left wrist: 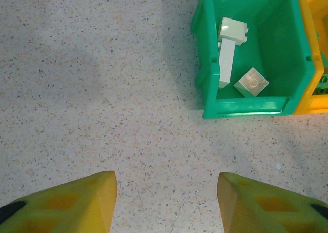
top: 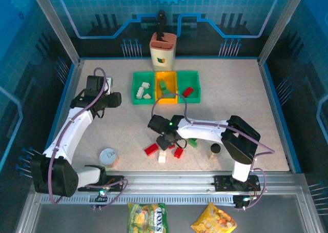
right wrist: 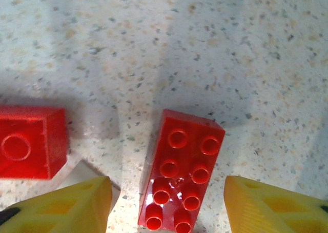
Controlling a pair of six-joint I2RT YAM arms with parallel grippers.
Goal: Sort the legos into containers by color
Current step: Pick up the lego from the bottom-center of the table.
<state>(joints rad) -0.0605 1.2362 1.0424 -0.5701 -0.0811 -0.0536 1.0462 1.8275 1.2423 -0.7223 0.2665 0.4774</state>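
Right pincer [right wrist: 166,189] low, spread astride red lego [right wrist: 184,161]; left pincer [left wrist: 166,184] agape

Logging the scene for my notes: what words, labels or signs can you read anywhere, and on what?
"TOYS": on the green-and-yellow packet below the rail; its other print is too small to read.
On the orange packet: print blurred, unreadable.
On the cream cup: a green mark, no readable letters.

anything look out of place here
No spill or damage. A green snack bag and an orange one lie off the table, past its near edge; a tin and bottle share it with the loose bricks.
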